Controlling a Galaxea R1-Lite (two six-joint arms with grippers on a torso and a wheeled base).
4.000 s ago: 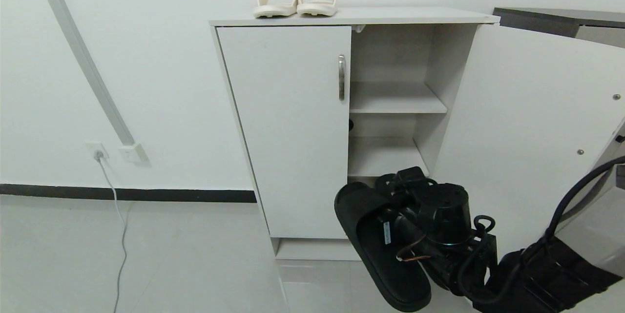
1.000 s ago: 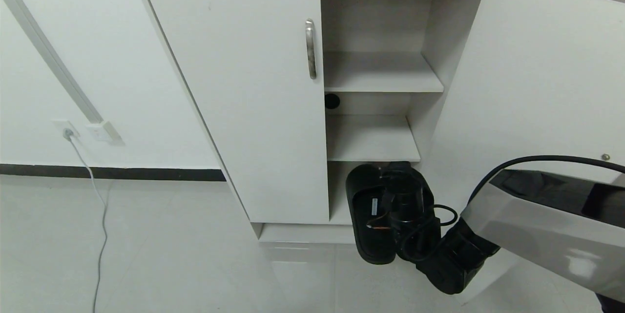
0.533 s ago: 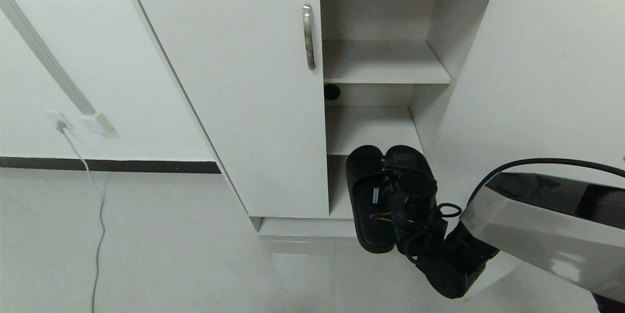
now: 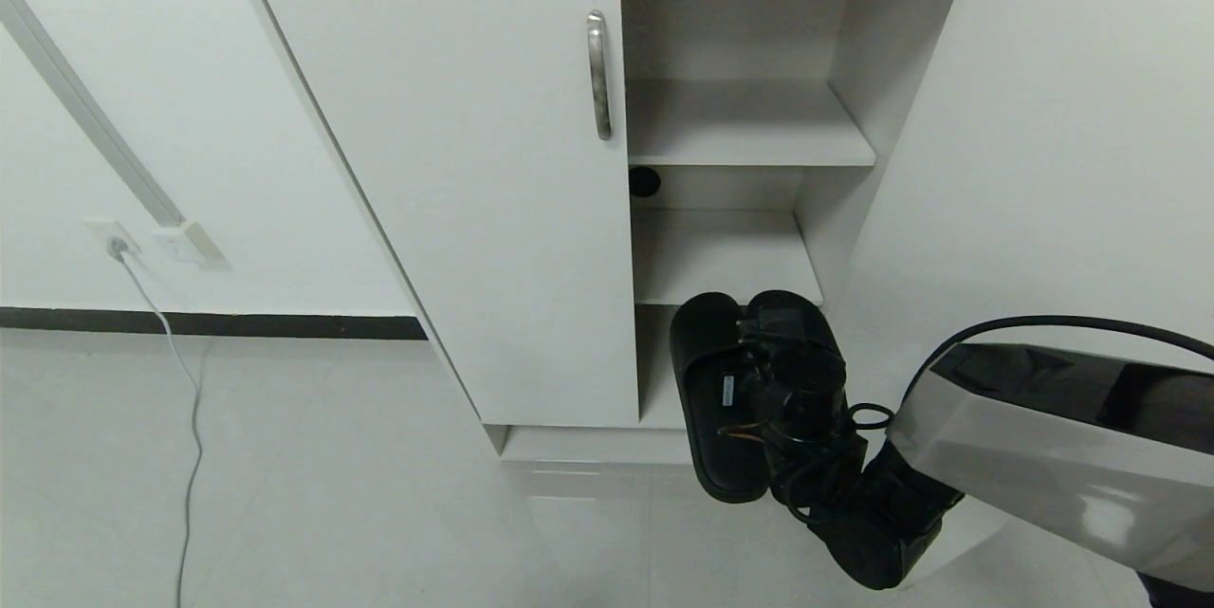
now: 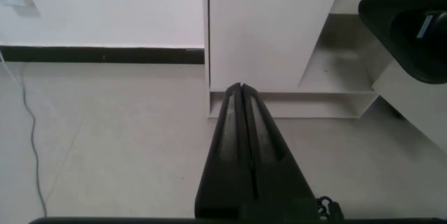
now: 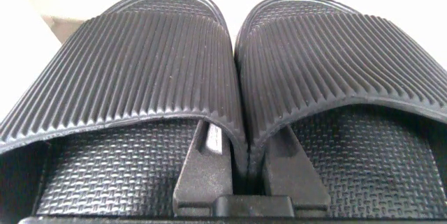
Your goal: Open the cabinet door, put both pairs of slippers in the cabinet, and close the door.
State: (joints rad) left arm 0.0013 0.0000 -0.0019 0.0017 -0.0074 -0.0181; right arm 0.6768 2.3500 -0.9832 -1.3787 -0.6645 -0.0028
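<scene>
Already the door (image 4: 1024,162) is open; right end effector (image 6: 243,155) clamps black slippers (image 4: 721,399) at the cabinet's (image 4: 455,162) mouth; left end effector (image 5: 241,91) closed, empty; second pair remains.

The cabinet (image 4: 455,162) top lies beyond the head view's edge.

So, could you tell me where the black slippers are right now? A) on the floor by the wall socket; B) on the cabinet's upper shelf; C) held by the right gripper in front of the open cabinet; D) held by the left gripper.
C: the right gripper has its fingers pinched on both black slippers, in front of the cabinet at its open side; the left gripper is shut on nothing.
</scene>
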